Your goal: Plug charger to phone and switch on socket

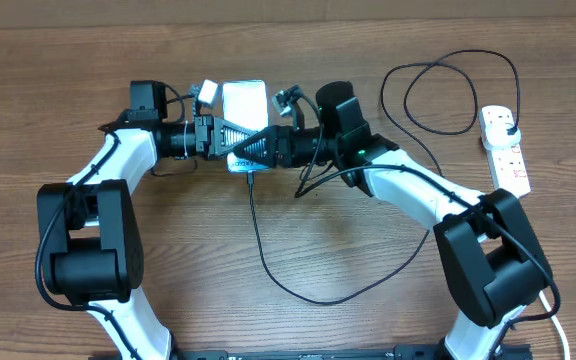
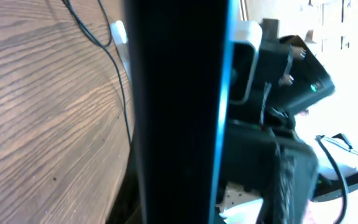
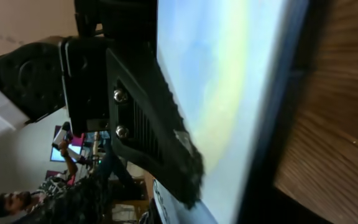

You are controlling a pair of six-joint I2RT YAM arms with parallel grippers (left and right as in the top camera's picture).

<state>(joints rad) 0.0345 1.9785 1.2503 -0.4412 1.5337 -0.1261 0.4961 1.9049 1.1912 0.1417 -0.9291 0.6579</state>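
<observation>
Phone [image 1: 245,100] partly hidden by left end effector [image 1: 253,137], charger [image 1: 268,268] tip obscured

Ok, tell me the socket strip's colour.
The socket is white, best seen in the overhead view.

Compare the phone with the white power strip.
The phone is clamped in the left end effector between the two arms; the power strip lies free at the far right. The phone's face is a lit screen; the power strip's face is plain white, with a black plug in it. Shared: both are flat oblongs, and the black cable runs from one to the other.
</observation>
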